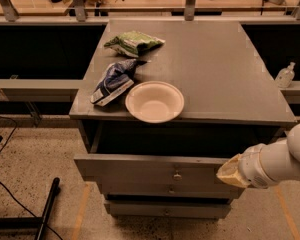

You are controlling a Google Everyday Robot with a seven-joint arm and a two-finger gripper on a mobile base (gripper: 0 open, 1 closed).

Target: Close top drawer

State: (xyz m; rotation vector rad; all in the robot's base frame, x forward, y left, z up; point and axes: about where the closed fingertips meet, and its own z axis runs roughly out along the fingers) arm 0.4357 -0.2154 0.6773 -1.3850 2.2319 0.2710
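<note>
The top drawer point(140, 167) is a wide grey drawer with a small metal knob point(177, 174) at its centre. It stands partly open, and a dark gap shows behind its front panel under the cabinet top point(215, 69). My gripper point(229, 173) is at the right end of the drawer front, at the tip of the white arm that comes in from the right. Its tan end lies against the panel.
A white bowl point(154, 101), a blue snack bag point(112, 81) and a green snack bag point(134, 42) lie on the cabinet top. Two lower drawer fronts point(171, 190) sit below. A sanitizer bottle point(285, 75) stands at the right. A black pole point(47, 204) lies on the floor at the left.
</note>
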